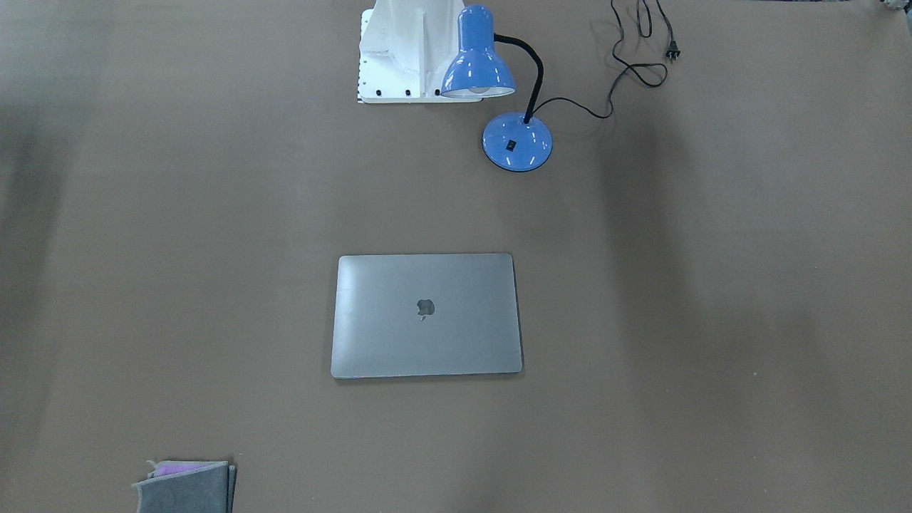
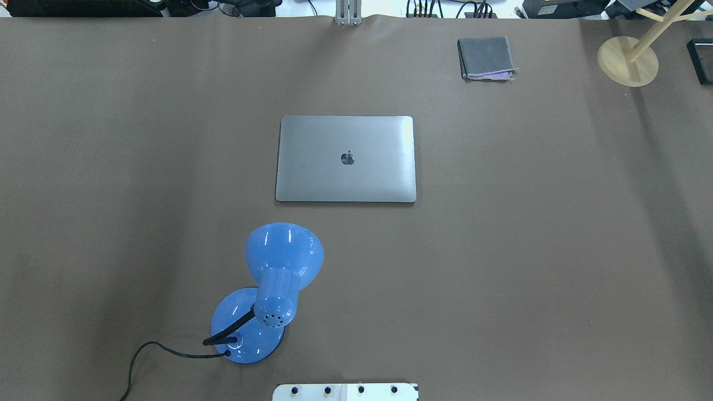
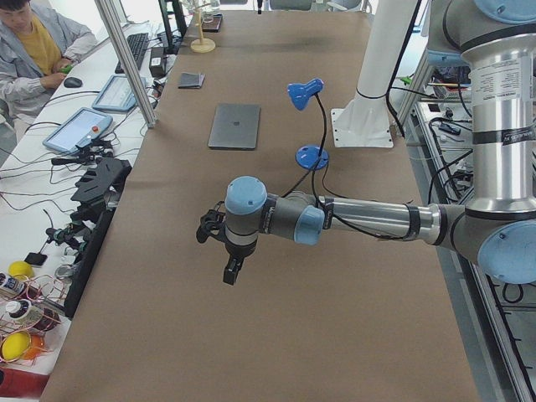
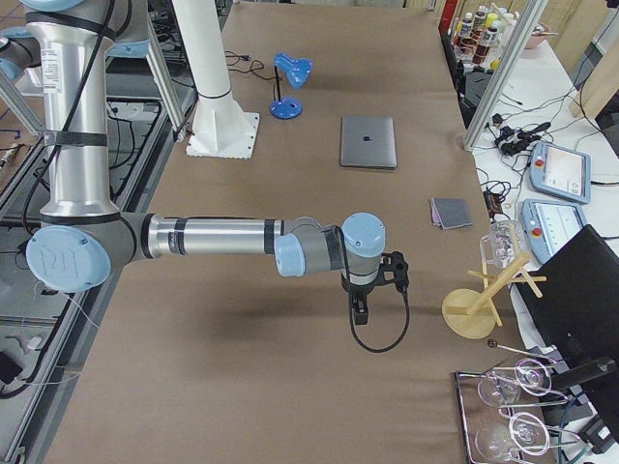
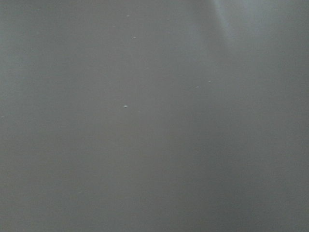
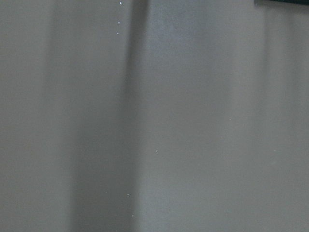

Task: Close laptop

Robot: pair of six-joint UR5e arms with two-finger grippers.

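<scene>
Overhead exterior showed the laptop (image 2: 345,159), likely stiff and slick, shut midway between the table's (image 2: 111,167) side edges, best pressed at its lid edge, while I could not tell whether the left pincer (image 3: 230,272) or right pincer (image 4: 360,311) was open.

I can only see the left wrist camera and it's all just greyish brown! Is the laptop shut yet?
Observer: Yes. The laptop lies flat with its lid down and the logo facing up.
Operator: So where is my claw?
Observer: The left claw hangs over bare table, far from the laptop, towards the table's end on the robot's left.
Operator: Is there anything next to the laptop?
Observer: A blue lamp stands on the robot's side of the laptop, not touching it.
</scene>
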